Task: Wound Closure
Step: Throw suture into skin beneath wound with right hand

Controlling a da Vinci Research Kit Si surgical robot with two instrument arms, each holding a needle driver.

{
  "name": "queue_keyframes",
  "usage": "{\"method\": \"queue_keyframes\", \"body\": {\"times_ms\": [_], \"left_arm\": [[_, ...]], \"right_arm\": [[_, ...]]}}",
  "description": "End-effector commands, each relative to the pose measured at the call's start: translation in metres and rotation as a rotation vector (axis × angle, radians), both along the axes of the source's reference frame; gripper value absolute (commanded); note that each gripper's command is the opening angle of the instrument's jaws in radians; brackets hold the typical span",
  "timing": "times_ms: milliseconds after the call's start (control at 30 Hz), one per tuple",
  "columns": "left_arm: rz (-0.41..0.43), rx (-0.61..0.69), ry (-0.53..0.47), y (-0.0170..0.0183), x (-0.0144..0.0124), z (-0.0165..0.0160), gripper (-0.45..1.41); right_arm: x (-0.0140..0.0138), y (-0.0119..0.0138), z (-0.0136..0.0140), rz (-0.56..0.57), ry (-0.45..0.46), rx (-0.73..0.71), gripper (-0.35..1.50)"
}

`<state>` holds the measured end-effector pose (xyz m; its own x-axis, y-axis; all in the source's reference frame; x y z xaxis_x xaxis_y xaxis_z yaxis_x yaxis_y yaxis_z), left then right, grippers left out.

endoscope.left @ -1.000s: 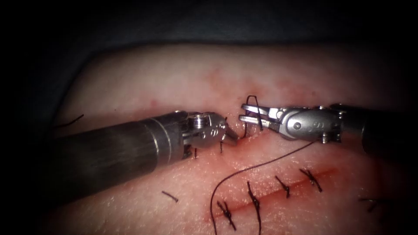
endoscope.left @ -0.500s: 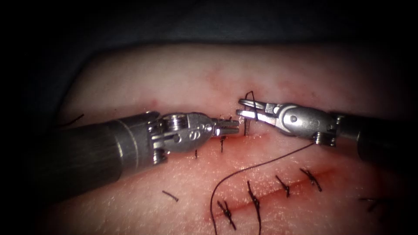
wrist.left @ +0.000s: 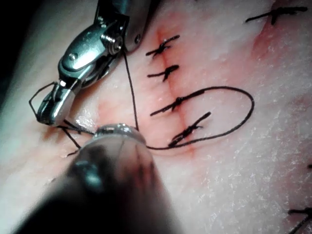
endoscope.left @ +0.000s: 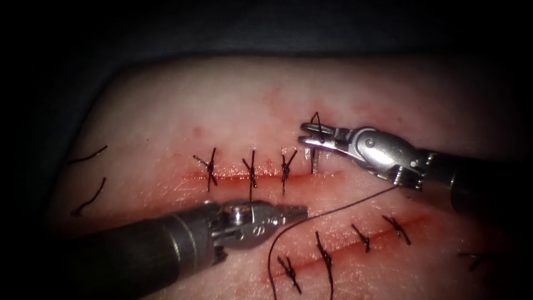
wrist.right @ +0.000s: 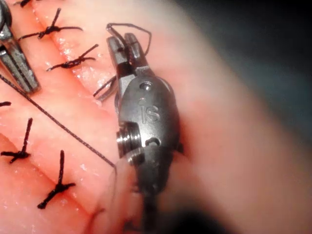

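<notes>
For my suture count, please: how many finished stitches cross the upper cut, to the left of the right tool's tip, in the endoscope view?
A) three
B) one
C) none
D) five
A: three knotted stitches cross the upper cut in a row, between the left tool below and the right tool.

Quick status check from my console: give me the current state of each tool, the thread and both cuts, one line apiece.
Right arm's silver needle driver: fingers parted, with a loop of the dark thread around them.
Left arm's silver needle driver: fingers shut, holding nothing.
Upper red cut: three knotted stitches across it, a fourth being tied at its right end.
Lower red cut: closed with four stitches.
Long dark thread tail: slack on the tissue.
</notes>
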<state>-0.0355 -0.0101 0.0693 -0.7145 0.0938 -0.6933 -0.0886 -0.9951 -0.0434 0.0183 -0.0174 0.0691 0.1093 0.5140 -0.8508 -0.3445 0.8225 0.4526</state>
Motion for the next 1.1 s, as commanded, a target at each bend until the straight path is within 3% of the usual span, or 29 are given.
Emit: {"method": "queue_keyframes", "body": {"times_ms": [33, 333, 667, 1100], "left_arm": [[0.006, 0.0, -0.002, 0.0004, -0.0007, 0.0003, -0.38], [0.024, 0.005, -0.004, -0.001, -0.0014, -0.0003, -0.38], [0.032, 0.009, 0.0, -0.0013, -0.0019, -0.0005, -0.38], [0.042, 0.011, 0.004, -0.0018, -0.0015, -0.0009, -0.4]], "right_arm": [[0.0011, 0.0007, 0.0003, 0.005, 0.001, 0.016, -0.35], [0.0011, 0.0011, 0.0006, 0.053, -0.049, 0.184, -0.35], [0.0013, 0.0, 0.0005, 0.06, -0.02, 0.338, -0.35], [0.0017, -0.0036, -0.0013, 0.063, 0.005, 0.314, -0.35]]}}
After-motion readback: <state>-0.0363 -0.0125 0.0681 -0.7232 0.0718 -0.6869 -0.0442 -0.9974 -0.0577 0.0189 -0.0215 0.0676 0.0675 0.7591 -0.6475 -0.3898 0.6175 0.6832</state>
